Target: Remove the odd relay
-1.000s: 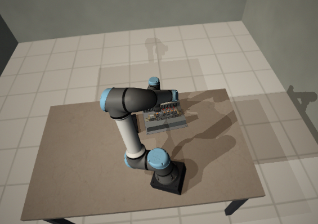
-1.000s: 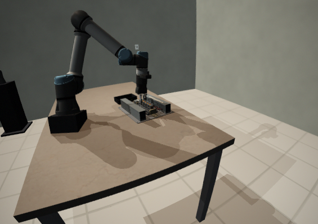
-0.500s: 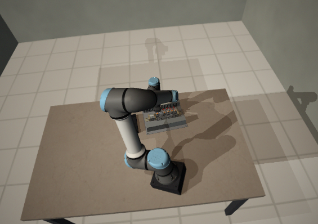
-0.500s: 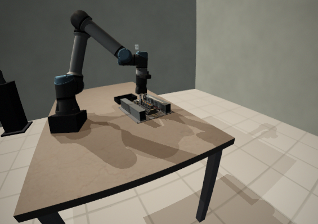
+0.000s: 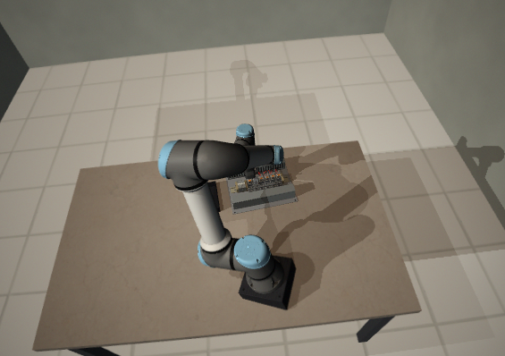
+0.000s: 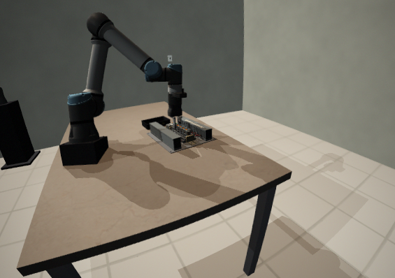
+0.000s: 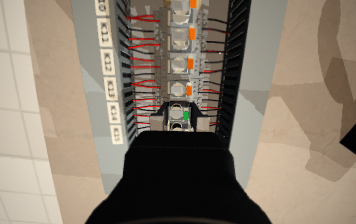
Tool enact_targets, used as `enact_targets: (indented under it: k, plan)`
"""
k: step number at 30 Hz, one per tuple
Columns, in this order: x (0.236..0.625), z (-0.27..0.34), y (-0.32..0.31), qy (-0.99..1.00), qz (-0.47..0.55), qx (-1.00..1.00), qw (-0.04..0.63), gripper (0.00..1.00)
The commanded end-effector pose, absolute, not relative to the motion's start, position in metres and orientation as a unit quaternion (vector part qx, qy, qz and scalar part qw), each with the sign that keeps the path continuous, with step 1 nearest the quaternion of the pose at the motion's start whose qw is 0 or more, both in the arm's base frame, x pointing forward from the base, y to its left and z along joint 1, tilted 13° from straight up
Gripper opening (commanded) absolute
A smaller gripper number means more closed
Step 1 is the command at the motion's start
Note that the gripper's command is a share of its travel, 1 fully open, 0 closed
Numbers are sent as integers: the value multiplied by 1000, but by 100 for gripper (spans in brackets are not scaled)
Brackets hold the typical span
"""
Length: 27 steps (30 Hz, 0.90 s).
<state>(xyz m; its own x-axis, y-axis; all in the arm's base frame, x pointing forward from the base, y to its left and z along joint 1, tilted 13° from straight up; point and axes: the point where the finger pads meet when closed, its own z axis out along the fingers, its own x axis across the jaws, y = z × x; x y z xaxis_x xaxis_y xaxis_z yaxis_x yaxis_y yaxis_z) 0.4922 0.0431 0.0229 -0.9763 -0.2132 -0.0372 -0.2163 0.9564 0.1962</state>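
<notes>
On my screens the brown surface fills most of the view, carrying the UR7e arm on its black base block. I see the arm folded up and over, its wrist pointing straight down at the far side of the surface.

Under the wrist sits the relay panel, a grey plate with a long grey cover block along one edge and slotted wire ducts either side of a relay row; it looks flat on the surface from the exterior view. Just beside its far end I can make out the black parts tray, standing apart from the panel.

Through the wrist camera I count four relays with orange buttons running away from me, red and black wires on both sides.

The gripper is clamped on the green-button relay, one finger on each flank. That relay sits in line with the row, one place in from its end.
</notes>
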Motion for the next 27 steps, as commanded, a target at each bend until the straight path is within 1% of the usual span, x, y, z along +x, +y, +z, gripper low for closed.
enact_targets:
  k: [1, 27]
  plan:
    - [492, 24, 43, 989, 101, -108, 16, 0]
    - [491, 24, 43, 988, 103, -106, 34, 0]
